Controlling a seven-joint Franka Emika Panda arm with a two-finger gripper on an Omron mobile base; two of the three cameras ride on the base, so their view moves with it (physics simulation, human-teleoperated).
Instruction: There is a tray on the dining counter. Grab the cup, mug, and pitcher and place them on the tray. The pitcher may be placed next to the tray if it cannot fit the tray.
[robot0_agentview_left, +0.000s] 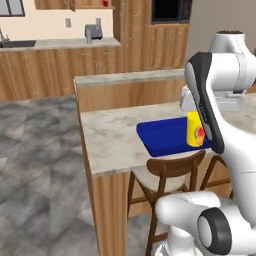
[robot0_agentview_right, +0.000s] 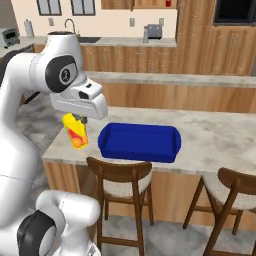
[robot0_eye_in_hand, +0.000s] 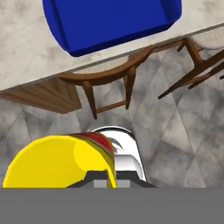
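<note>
- Cup (robot0_agentview_right: 75, 134): yellow, handleless, with a red-orange mark on its side; it hangs tilted in the air, long axis near upright, over the floor, short of the surface's near edge.
- Gripper (robot0_agentview_right: 76, 120): clenched on the cup's top.
- Tray (robot0_agentview_right: 139, 142): dark blue, at 3 o'clock from the cup, flat on the surface (robot0_agentview_right: 215, 135).

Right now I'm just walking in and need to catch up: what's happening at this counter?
The white robot arm is carrying the yellow cup, which hangs in its shut gripper near the front edge of the dining counter. The dark blue tray lies on that counter, with nothing on it yet. From the right base view the cup hangs to the left of the tray, not over it. Wooden stools stand below the counter's edge.
</note>
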